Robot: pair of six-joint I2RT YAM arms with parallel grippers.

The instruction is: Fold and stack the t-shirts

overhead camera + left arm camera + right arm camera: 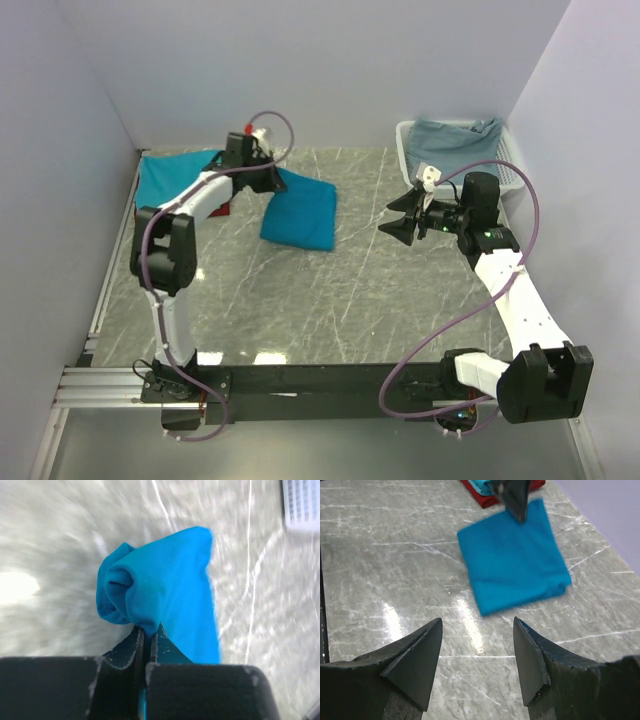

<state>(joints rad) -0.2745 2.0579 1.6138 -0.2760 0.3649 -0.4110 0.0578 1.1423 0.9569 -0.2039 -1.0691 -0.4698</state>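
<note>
1. Left end effector: I see its jaws pressed together on a pinch of the teal t-shirt, and the cloth bunches up right at the tips.
2. From that pinched corner the folded teal t-shirt slopes away from the left end effector and down onto the bench. Most of it lies flat there. My left wrist view is blurred, so I cannot make out finer folds.
3. Right end effector: the jaws stand spread wide with nothing between them. It hangs above the bench, aimed at the teal t-shirt and well apart from it.
4. Beside the left end effector, on its left, a dark red t-shirt lies on the bench with teal cloth on top of it. That cloth is a second teal t-shirt.
5. Behind the right end effector a white basket sits at the bench's far corner, holding a grey-blue cloth.
</note>
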